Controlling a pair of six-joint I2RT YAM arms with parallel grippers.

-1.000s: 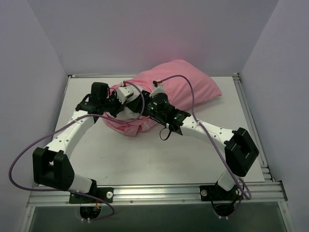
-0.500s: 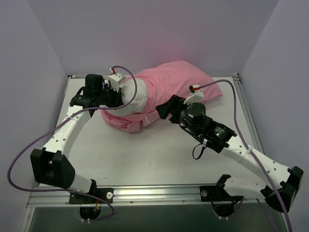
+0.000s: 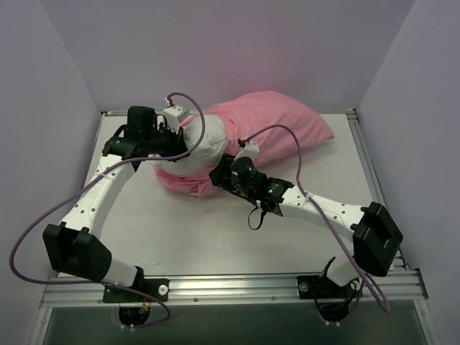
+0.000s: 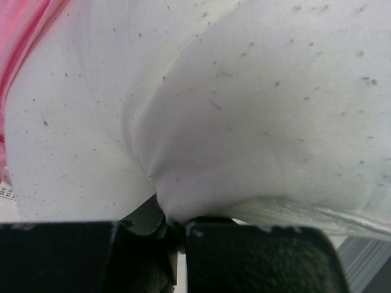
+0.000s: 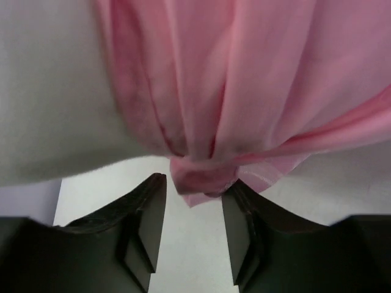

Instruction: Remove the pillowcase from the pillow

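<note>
Pillowcase, pink and matte, lies across the far middle of the white tabletop and covers most of the pillow. Only the left end of the pillow shows bare and white. There the pink cloth is pushed back into folds, with a bunched hem lying on the tabletop just in front of it. We judge the job to be at an early stage: one end is uncovered, while the long right part sits inside the cover and has to be drawn out.

Our left claw is at the bare end. In the left wrist view it is clamped tight on a pinch of the white pillow cloth, which bulges out above the fingers. That grip anchors the pillow.

Our right claw sits low at the bunched hem. In the right wrist view its fingers stand apart with a gathered knot of pink cloth between them. We do not see the knot squeezed.

We can read no brand or writing. What looks like a small printed tag peeks in at the edge of the left wrist view, its print too small to make out.
</note>
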